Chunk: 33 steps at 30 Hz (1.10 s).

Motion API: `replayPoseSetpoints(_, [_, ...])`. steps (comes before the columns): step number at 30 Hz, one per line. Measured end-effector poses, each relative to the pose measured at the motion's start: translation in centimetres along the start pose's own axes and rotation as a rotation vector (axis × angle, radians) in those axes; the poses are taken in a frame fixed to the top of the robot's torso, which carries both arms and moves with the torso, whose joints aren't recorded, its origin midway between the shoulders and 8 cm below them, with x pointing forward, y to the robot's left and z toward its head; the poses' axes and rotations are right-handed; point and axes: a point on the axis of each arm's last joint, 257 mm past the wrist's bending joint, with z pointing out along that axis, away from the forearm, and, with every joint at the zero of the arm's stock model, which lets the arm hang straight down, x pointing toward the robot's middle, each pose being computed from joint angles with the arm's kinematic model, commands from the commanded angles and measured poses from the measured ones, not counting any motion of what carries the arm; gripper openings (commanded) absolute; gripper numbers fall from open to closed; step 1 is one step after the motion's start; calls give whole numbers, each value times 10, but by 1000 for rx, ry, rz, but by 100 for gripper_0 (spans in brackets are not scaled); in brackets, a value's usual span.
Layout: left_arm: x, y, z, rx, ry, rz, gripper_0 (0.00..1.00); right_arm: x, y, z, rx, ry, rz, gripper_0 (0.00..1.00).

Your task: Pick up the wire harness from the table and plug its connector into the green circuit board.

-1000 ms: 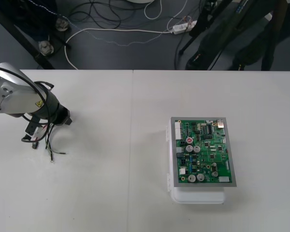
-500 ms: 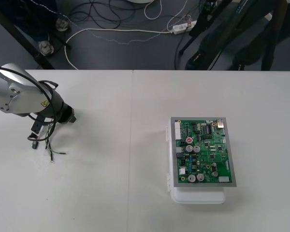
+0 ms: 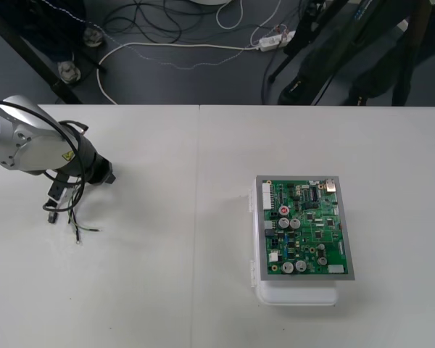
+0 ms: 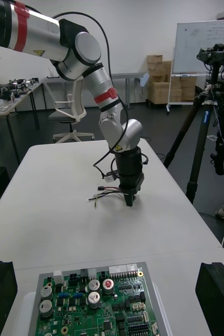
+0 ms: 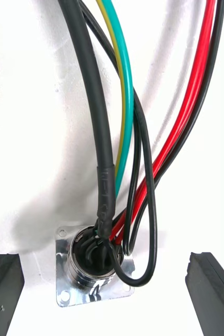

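Left hand (image 4: 128,200) shifted slightly, open astride harness socket (image 5: 93,265) | right hand (image 4: 109,270) open, facing green circuit board (image 4: 98,310)

L pincer (image 3: 52,206) slightly farther right

Pale table (image 3: 167,290), wire harness (image 5: 105,178) lying left, white base (image 3: 297,295) right

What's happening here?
The left gripper hangs over the wire harness, which lies on the table at the robot's left. Its jaws stand open either side of the round metal socket, not gripping it. The green circuit board sits apart to the right, harness not yet plugged in. The right gripper waits beside the board, jaws open.
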Motion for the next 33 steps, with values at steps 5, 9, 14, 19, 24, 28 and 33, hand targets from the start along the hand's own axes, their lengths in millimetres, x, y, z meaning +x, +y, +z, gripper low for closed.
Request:
replayPoseSetpoints(5, [-3,1,1,-2,-4,-1,91,0,0,0,0,0,0,100])
replayPoseSetpoints(9, [-5,2,3,-3,-8,-2,91,0,0,0,1,1,0,100])
replayPoseSetpoints(14, [-6,2,3,-4,-9,-2,91,1,0,0,1,4,0,100])
replayPoseSetpoints(19, [-7,2,3,-4,-10,-3,89,2,0,0,1,6,0,100])
replayPoseSetpoints(24, [-12,3,6,-7,-17,-4,57,2,0,0,1,6,0,100])
replayPoseSetpoints(28, [-15,4,7,-8,-22,-4,29,2,0,0,1,6,0,100])
replayPoseSetpoints(33, [-16,5,8,-9,-24,0,1,2,0,0,1,6,1,100])
